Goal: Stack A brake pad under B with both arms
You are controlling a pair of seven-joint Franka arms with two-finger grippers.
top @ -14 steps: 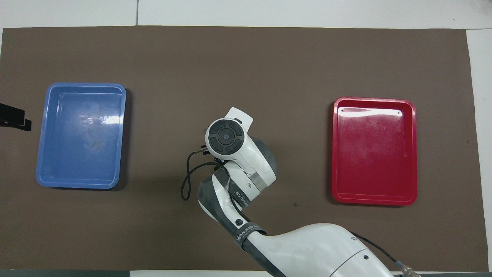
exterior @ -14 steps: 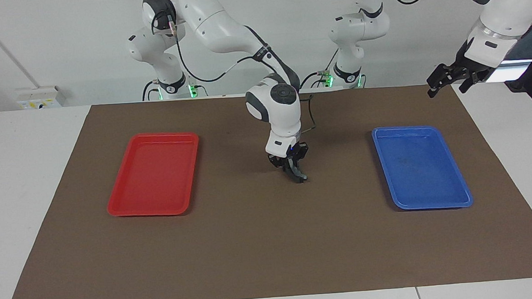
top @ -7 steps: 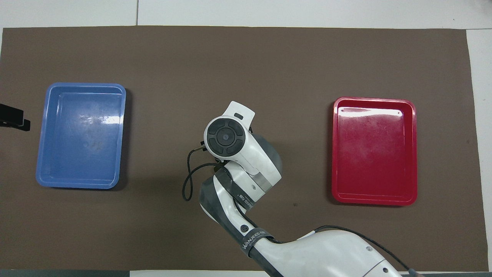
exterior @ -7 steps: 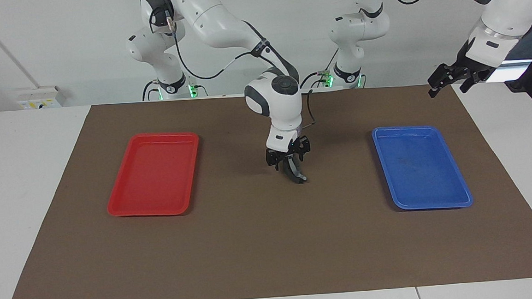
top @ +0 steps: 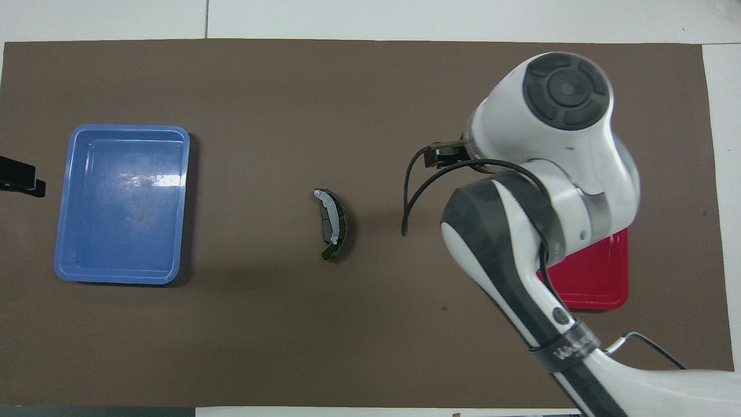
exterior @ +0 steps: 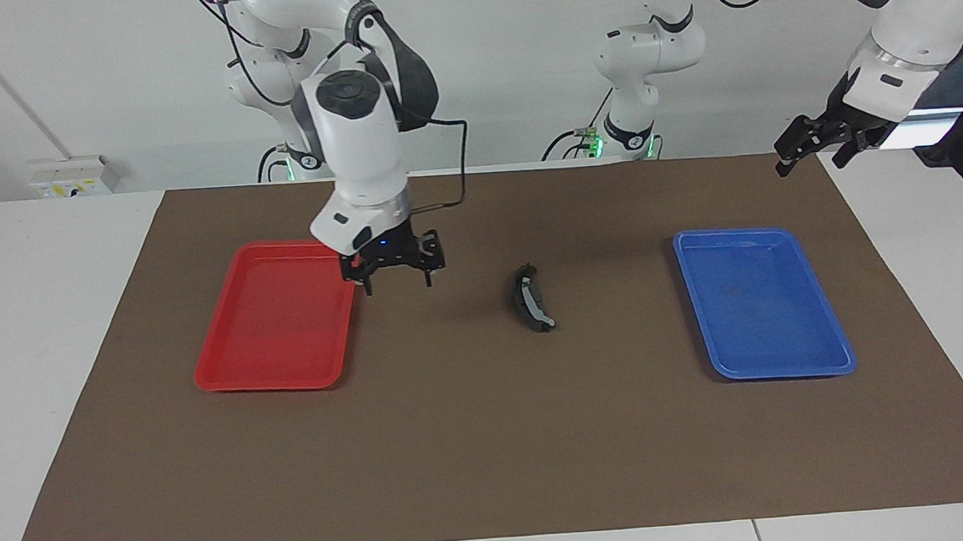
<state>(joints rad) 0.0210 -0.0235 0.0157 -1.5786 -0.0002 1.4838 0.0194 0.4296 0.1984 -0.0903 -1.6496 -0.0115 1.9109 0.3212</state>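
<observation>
The crescent-shaped pad B (exterior: 533,301) lies on the brown mat (exterior: 475,438) at mid-table, its light grey strip facing up. It also shows in the overhead view (top: 330,220). The short A brake pad does not show as a separate thing; only dark edges show along B's curve. My right gripper (exterior: 396,280) is open and empty. It hangs over the mat beside the red tray (exterior: 271,317), well away from the pads. In the overhead view the right arm's wrist covers it. My left gripper (exterior: 807,154) waits in the air, open, by the middle of the mat's edge at the left arm's end (top: 20,179).
A blue tray (exterior: 763,299) lies toward the left arm's end (top: 121,202). The red tray lies toward the right arm's end, and the right arm covers most of it in the overhead view (top: 596,284). White table surrounds the mat.
My right gripper has let go of pad B, risen and swung away toward the red tray. The pad now lies uncovered on the mat. The left arm has not moved.
</observation>
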